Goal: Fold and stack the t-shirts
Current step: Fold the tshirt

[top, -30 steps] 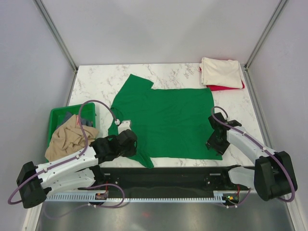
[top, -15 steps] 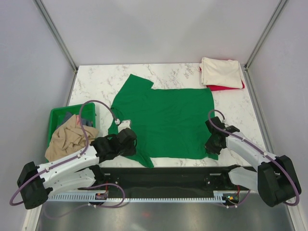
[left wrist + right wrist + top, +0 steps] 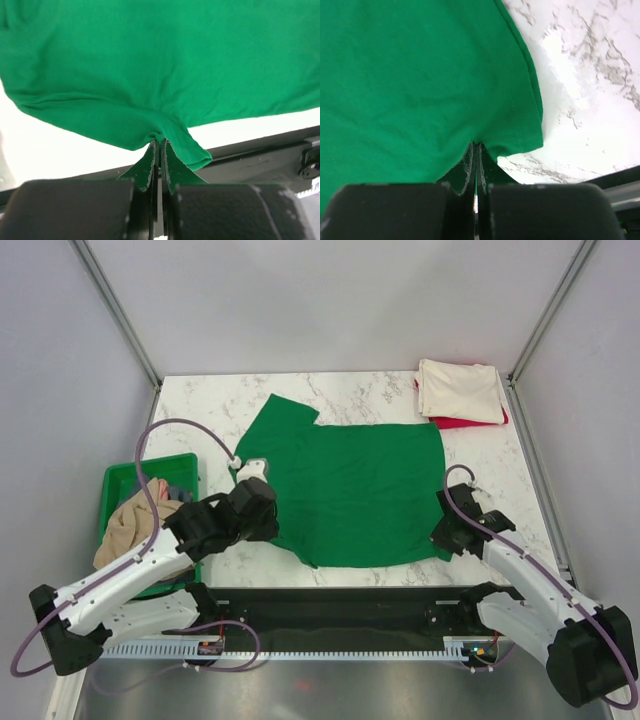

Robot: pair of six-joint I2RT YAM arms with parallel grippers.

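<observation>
A bright green t-shirt (image 3: pixel 345 490) lies spread across the middle of the marble table (image 3: pixel 200 410). My left gripper (image 3: pixel 268 528) is shut on its near-left edge, by the sleeve; the left wrist view shows the cloth (image 3: pixel 165 60) bunched at the closed tips (image 3: pixel 160 142). My right gripper (image 3: pixel 447 538) is shut on the near-right hem corner, and in the right wrist view the fabric (image 3: pixel 420 75) is pinched at the tips (image 3: pixel 476 145). A folded cream-white t-shirt (image 3: pixel 460 390) rests on a red t-shirt (image 3: pixel 470 422) at the back right. A tan t-shirt (image 3: pixel 125 530) lies crumpled in the bin.
A rigid green plastic bin (image 3: pixel 125 475) stands at the near left, under the left arm's cable. Metal frame posts rise at the table's back corners. The black base rail (image 3: pixel 340 605) runs along the near edge.
The right gripper has closed on the shirt's near-right corner. The left arm has moved away from the near edge with the near-left edge in its grip, drawing that sleeve inward.
</observation>
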